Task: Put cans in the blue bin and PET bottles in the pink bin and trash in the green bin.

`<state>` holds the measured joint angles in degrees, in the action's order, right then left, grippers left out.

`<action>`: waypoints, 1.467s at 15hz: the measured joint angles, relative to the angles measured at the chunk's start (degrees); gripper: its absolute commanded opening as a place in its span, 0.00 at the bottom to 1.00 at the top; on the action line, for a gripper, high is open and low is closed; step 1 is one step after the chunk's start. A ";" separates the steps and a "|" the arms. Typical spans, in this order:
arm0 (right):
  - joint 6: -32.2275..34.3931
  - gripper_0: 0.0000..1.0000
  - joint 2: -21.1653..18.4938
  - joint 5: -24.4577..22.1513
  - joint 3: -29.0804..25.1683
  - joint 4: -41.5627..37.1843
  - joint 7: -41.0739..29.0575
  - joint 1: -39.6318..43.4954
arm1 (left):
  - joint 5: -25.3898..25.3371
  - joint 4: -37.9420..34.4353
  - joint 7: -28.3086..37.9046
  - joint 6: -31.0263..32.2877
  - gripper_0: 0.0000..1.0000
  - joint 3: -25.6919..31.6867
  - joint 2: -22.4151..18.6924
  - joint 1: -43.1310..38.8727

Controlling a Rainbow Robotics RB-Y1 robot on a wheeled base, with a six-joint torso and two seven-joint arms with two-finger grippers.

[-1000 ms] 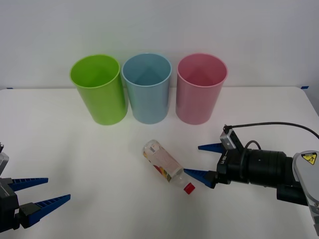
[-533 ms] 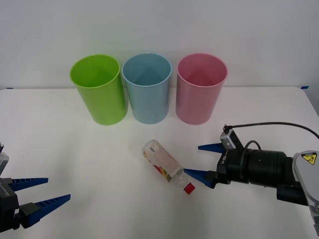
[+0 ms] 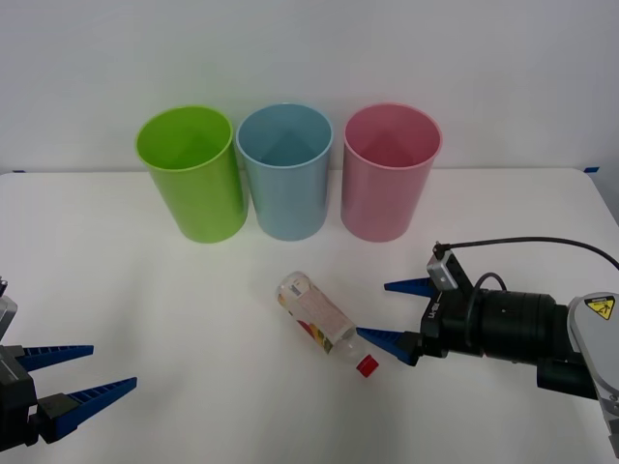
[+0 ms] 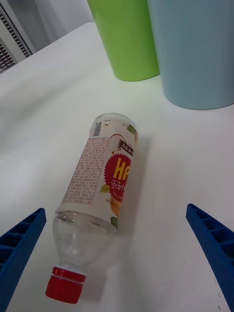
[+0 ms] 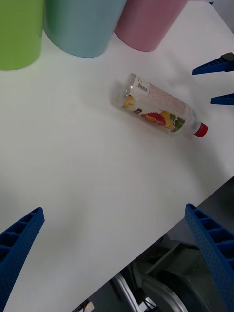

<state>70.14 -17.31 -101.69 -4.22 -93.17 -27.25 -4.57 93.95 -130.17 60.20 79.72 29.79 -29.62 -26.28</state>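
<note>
So far nothing has been sorted: the small clear plastic PET bottle with the red cap and fruit-print label lies on its side on the white table, out in front of the three bins and not yet lifted. Taking that bottle as the landmark, the light blue, round, tapered plastic bin stands upright beyond its base end, the lime-green bin of the same shape is next to the blue one on the robot's left, and the pink one is next to the blue one on the robot's right. As far as the front view reaches into them, all three bins look empty.

The right gripper sits low over the table just beside the bottle's cap end, its blue ribbed fingers spread wide and holding nothing; one fingertip is very close to the neck, though I cannot tell whether it touches. In the right wrist view the bottle lies between the two spread fingers, cap toward the camera. The left gripper waits well away from the bottle, near the table's front edge on the robot's left, fingers also wide apart and empty.

By my reading, the whole job remains: closing on the bottle, carrying it and dropping it into the pink bin.
</note>
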 measured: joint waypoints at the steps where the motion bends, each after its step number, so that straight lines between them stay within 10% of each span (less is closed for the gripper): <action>1: 0.01 1.00 0.35 0.10 0.12 0.18 0.14 0.65 | 0.00 0.00 0.00 0.00 1.00 0.00 0.00 0.00; 9: 0.06 1.00 0.52 1.42 -0.11 -4.98 0.45 2.25 | 0.00 0.01 0.00 -0.01 1.00 0.00 0.00 -0.01; 22: 0.01 1.00 0.07 -17.55 4.67 -24.03 -15.06 4.68 | 0.00 0.01 0.00 -0.01 1.00 0.00 0.00 -0.01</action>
<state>70.15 -17.25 -119.23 0.45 -117.20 -42.31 0.11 93.95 -130.16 60.20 79.71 29.80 -29.62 -26.28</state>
